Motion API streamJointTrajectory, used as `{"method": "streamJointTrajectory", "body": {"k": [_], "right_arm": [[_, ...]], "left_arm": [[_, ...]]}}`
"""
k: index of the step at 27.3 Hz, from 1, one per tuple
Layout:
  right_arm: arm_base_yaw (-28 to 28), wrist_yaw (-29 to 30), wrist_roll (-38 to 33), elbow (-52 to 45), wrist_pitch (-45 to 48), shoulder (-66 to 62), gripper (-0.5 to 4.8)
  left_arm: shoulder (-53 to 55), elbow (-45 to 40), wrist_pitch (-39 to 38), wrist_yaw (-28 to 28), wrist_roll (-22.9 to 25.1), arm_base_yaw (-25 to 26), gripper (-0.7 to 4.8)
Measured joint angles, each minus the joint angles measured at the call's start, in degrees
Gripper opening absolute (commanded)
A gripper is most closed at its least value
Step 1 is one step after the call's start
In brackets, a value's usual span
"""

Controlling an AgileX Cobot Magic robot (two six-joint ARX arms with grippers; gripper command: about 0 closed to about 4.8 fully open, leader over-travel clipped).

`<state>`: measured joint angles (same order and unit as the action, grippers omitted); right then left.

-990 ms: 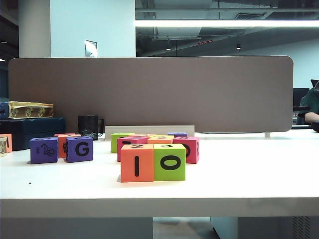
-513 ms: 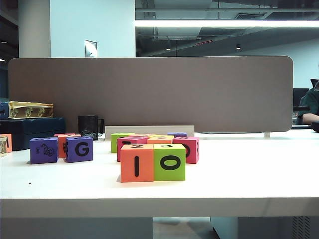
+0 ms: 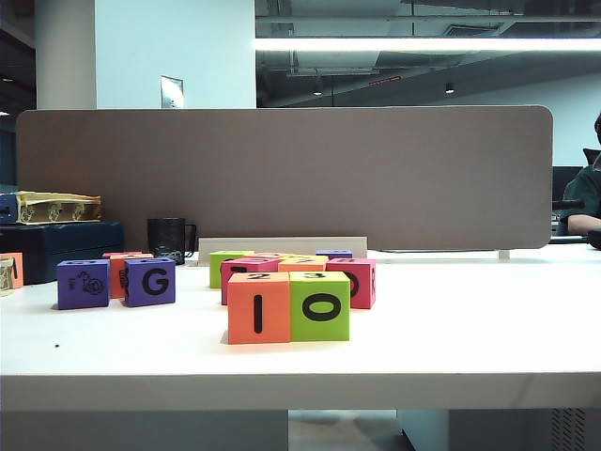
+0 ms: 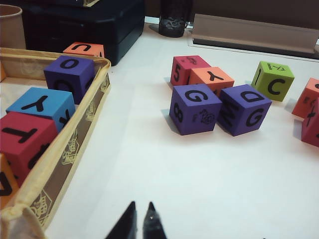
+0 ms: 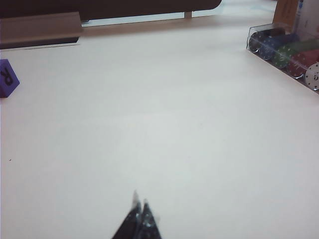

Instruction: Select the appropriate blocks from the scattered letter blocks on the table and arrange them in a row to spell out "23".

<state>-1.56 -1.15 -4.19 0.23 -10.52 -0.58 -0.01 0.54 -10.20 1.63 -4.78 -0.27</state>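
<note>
The two appropriate blocks stand side by side, touching, near the front of the table [image 3: 470, 329]. The orange one [image 3: 257, 308] shows "I" and the lime green one [image 3: 319, 306] shows "O" towards the exterior camera; each has a black digit on top, seen too flat to read. Other letter blocks cluster behind them [image 3: 352, 280], and two purple ones [image 3: 150, 281] stand to the left. Neither gripper shows in the exterior view. My left gripper [image 4: 141, 208] hangs shut and empty over bare table, short of the purple "G" blocks [image 4: 194, 108]. My right gripper [image 5: 140, 203] is shut and empty over bare white table.
A fabric-edged tray [image 4: 75, 144] holding several blocks lies beside the left gripper. A brown divider panel [image 3: 282, 178] closes the back; a black mug [image 3: 169, 240] and dark boxes [image 3: 56, 246] stand before it. A clear case of coloured discs [image 5: 286, 50] and a purple "R" block [image 5: 7, 77] lie far from the right gripper.
</note>
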Motion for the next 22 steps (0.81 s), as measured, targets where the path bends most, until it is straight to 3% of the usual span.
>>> {"method": "streamJointTrajectory", "body": {"k": [22], "right_arm": [[0.7, 0.3, 0.2, 0.0, 0.0, 0.0, -0.01]], "left_arm": [[0.0, 0.0, 0.0, 0.0, 0.0, 0.0, 0.21]]}}
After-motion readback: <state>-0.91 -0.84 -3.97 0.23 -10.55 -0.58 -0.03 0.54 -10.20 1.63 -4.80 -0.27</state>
